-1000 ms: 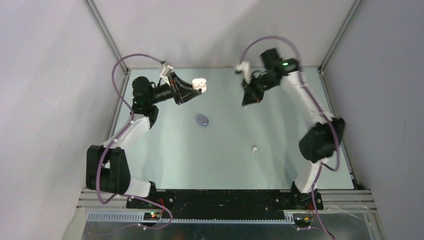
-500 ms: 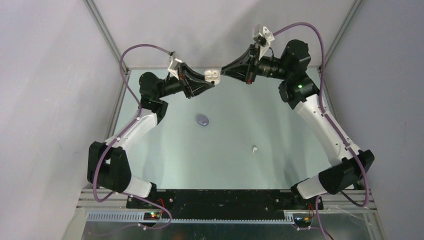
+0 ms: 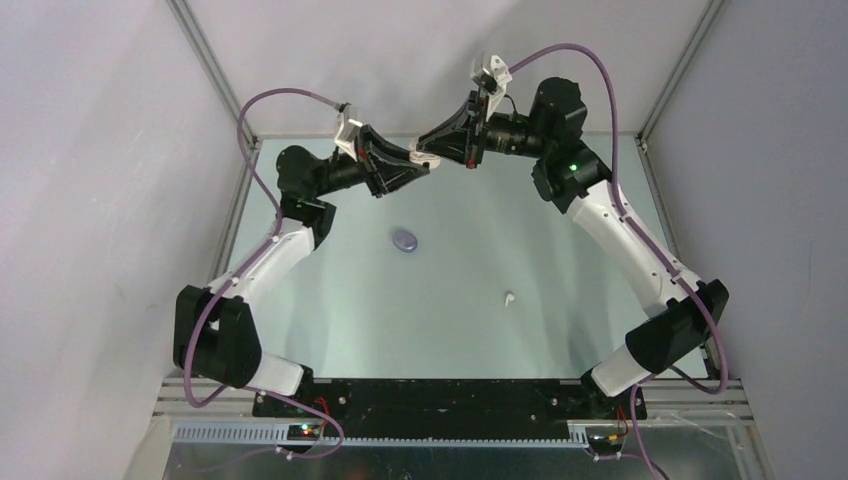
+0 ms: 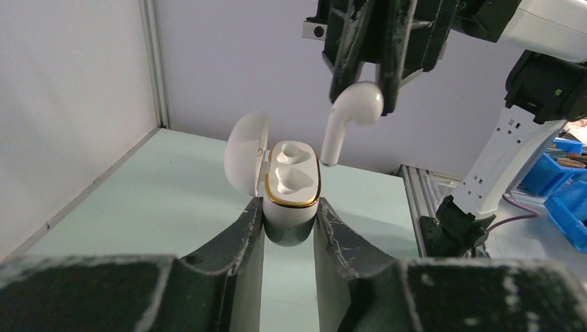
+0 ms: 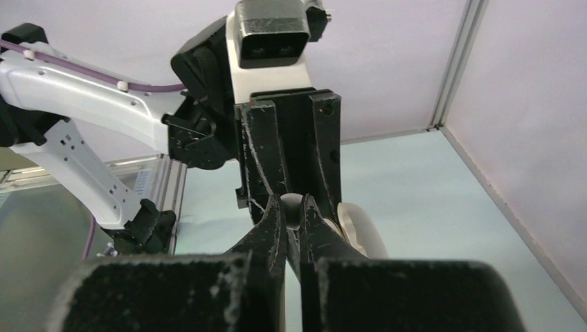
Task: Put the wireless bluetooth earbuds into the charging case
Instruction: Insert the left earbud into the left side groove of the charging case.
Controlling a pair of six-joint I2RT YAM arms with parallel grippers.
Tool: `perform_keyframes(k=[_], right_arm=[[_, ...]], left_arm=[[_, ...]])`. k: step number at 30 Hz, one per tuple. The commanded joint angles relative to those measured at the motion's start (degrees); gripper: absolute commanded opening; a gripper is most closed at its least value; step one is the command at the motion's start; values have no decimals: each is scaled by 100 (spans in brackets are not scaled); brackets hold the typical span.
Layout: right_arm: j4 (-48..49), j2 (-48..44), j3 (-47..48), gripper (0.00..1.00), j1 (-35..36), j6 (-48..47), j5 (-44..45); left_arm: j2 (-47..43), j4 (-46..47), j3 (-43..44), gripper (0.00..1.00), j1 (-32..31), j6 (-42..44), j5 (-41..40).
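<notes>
My left gripper (image 4: 291, 225) is shut on an open white charging case (image 4: 292, 187) with a gold rim and holds it up in the air at the back of the table (image 3: 560, 290). Its lid (image 4: 246, 153) hangs open to the left and both sockets are empty. My right gripper (image 5: 291, 207) is shut on a white earbud (image 4: 351, 114), stem down, just above and right of the case. In the top view the two grippers meet at the case (image 3: 424, 156). A second white earbud (image 3: 509, 297) lies on the table. A closed purple case (image 3: 404, 239) lies mid-table. No purple earbuds show.
Grey walls and aluminium frame posts (image 3: 210, 60) close in the back corners. Blue bins (image 4: 564, 180) stand outside the right frame rail in the left wrist view.
My right gripper has moved left with the earbud to just over the case. The left gripper has held the case nearly still over the last half second.
</notes>
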Motion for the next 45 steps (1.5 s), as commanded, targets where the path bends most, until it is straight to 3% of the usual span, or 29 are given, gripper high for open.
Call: perform_keyframes(k=[1,32,40,45], right_arm=[[-344,89,361,0,30,-348,186],[-892,164,339,0,103,-791,-13],[-1098,181,317,0,175,-1038,448],[-1247,199,316,10,205,-1214,517]], left_arm=[[-206,277,203,0,-37,121,117],[-190,229,178,0,2,108,17],[-219,282,162,0,-2,198,168],[-249,294,131,0,2,207,207]])
